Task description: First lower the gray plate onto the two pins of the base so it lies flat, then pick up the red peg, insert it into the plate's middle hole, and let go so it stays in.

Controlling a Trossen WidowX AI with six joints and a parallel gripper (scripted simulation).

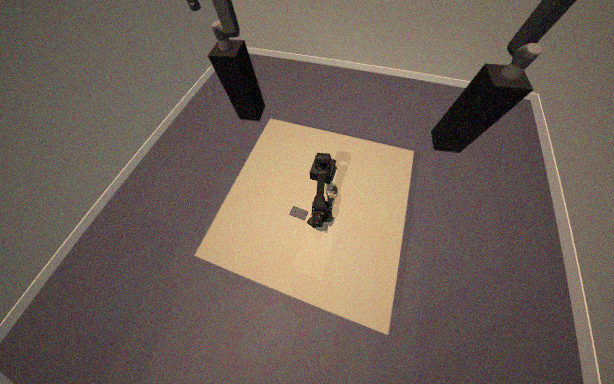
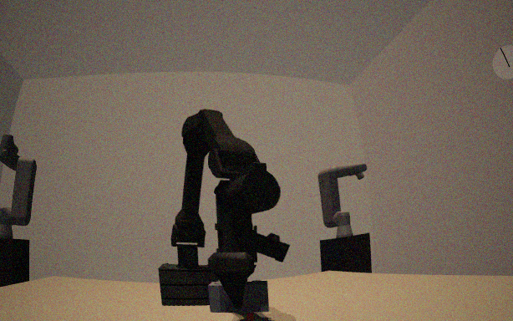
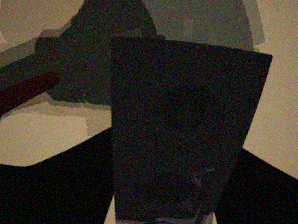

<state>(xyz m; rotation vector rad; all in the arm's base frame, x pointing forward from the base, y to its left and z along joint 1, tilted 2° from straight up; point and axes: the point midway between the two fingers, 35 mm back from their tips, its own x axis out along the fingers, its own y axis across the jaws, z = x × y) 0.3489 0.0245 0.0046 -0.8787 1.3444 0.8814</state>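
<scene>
The gray plate (image 2: 257,296) (image 3: 170,100) is a thick block. It fills the middle of the wrist view as a dark face, and its holes cannot be made out. My gripper (image 1: 318,223) (image 2: 238,304) (image 3: 165,131) is shut on it, one finger on each side. In the exterior view the plate is held up off the table. The base (image 1: 299,213) is a small flat gray piece lying just left of the gripper in the top view. The red peg (image 3: 27,91) (image 2: 251,317) shows at the wrist view's left edge and at the exterior view's bottom edge.
The arm's own mount (image 1: 322,169) (image 2: 184,286) stands behind the gripper on the pale table top (image 1: 250,225). The arm's shadow falls around the peg. Two other arms stand on dark pedestals (image 1: 237,82) (image 1: 480,110) beyond the table top.
</scene>
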